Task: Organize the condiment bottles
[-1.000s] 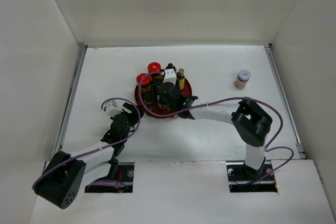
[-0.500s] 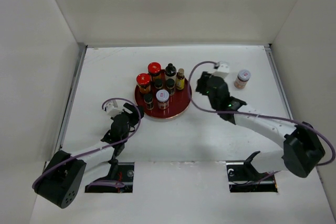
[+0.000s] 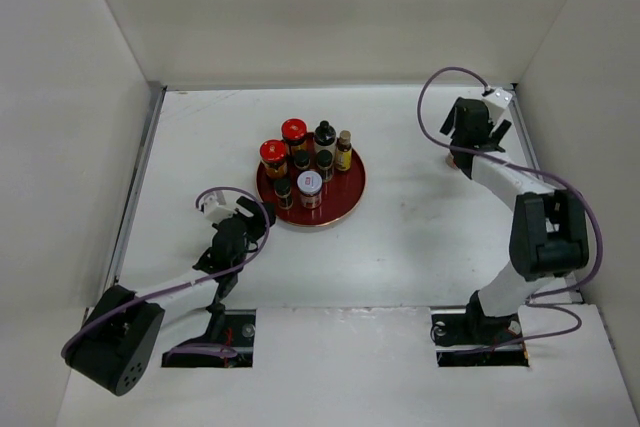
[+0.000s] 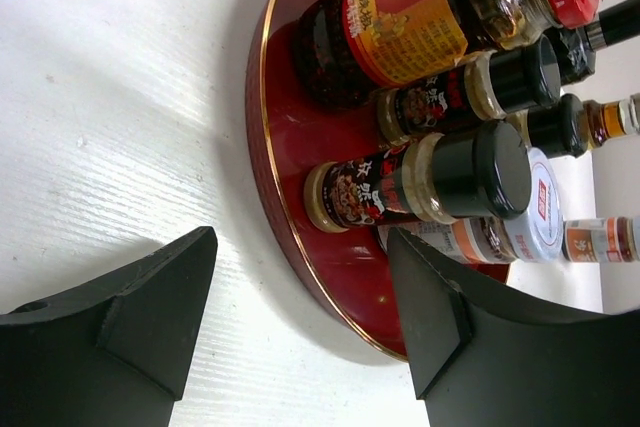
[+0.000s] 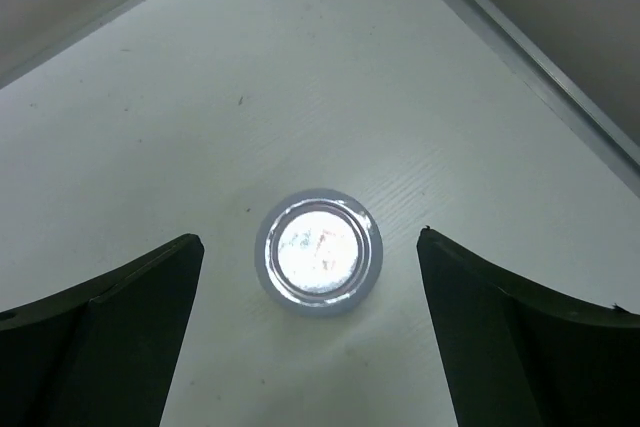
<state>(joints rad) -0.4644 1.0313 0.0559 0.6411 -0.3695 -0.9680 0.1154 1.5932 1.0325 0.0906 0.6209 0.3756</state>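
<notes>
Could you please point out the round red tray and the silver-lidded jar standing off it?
Round red tray (image 3: 347,193): top view, bare right side.
Silver-lidded jar (image 5: 318,251): right wrist view, lid centre.

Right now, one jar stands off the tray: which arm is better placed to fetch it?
Right. The right gripper hangs open above the lone jar, jaws either side; the left gripper sits by the tray, across the table.

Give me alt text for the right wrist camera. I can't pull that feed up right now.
A round silver-lidded jar, seen from straight above, stands alone on the white table. It is framed between the two dark fingers of the open right gripper, which touch nothing. A metal rail along the table's edge crosses the upper right corner.
</notes>
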